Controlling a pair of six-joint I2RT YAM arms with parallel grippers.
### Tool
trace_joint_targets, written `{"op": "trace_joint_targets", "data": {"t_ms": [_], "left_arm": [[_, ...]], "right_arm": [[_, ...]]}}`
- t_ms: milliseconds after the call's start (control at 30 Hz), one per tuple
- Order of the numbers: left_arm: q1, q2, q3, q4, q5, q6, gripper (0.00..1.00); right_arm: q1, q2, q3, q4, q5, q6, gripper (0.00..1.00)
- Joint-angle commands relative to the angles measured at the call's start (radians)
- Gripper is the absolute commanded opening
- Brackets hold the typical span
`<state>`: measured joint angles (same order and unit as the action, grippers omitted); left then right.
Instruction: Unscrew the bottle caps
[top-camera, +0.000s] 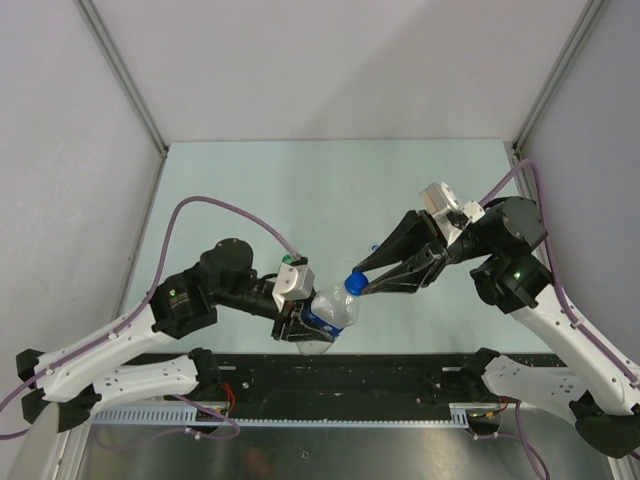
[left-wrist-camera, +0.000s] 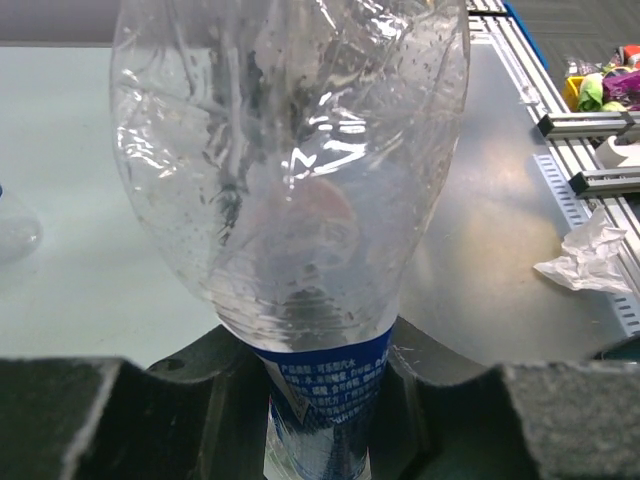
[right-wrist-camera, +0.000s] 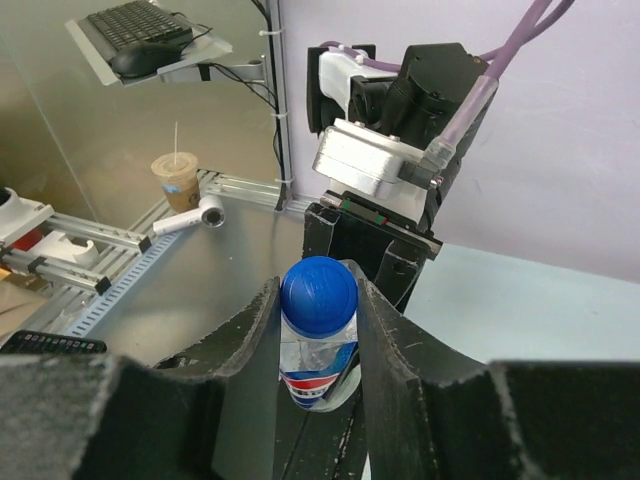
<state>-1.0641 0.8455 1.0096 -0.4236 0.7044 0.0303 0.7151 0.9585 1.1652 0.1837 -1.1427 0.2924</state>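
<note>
One clear bottle (top-camera: 332, 310) was gripped at both ends.
Left gripper (top-camera: 303, 325) clamped its body; right gripper (top-camera: 358, 286), reaching from the bottle's right, pinched the blue cap (right-wrist-camera: 318, 289).

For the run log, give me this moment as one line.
left hand: shut on bottle | right hand: shut on blue cap | blue cap: on bottle

The left arm (top-camera: 185, 300) and right arm (top-camera: 515, 265) are bent inward so that the hands meet. The left hand (top-camera: 303, 325) is clamped on the bottle (top-camera: 335, 308) at its label. The right hand (top-camera: 363, 284) is closed around the cap (top-camera: 354, 283), one finger on each side.
</note>
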Motion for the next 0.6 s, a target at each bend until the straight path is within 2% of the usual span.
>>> {"op": "trace_joint_targets", "data": {"t_ms": [0,100,133,167,267,333,433,567], "left_arm": [[-0.005,-0.033,0.023,0.271,0.165,0.013,0.00],[0.000,-0.039,0.001,0.272,0.051,0.009,0.00],[0.001,-0.042,-0.008,0.272,0.000,0.007,0.00],[0.002,-0.043,-0.017,0.270,-0.053,0.004,0.00],[0.003,-0.041,-0.037,0.269,-0.208,-0.002,0.00],[0.003,-0.037,-0.041,0.268,-0.307,-0.003,0.00],[0.002,-0.026,-0.038,0.262,-0.444,-0.002,0.00],[0.001,0.007,-0.019,0.236,-0.629,0.005,0.00]], "right_arm": [[-0.009,0.016,-0.027,-0.035,0.014,-0.046,0.00],[-0.011,-0.001,-0.026,-0.064,0.102,-0.040,0.00],[-0.012,-0.006,-0.026,-0.068,0.141,-0.030,0.03],[-0.012,-0.013,-0.026,-0.073,0.178,-0.018,0.12],[-0.013,-0.032,-0.027,-0.078,0.279,0.016,0.49],[-0.014,-0.042,-0.026,-0.081,0.350,0.036,0.65],[-0.017,-0.042,-0.026,-0.085,0.483,0.104,0.82],[-0.037,-0.022,-0.027,-0.085,0.598,0.230,0.93]]}}
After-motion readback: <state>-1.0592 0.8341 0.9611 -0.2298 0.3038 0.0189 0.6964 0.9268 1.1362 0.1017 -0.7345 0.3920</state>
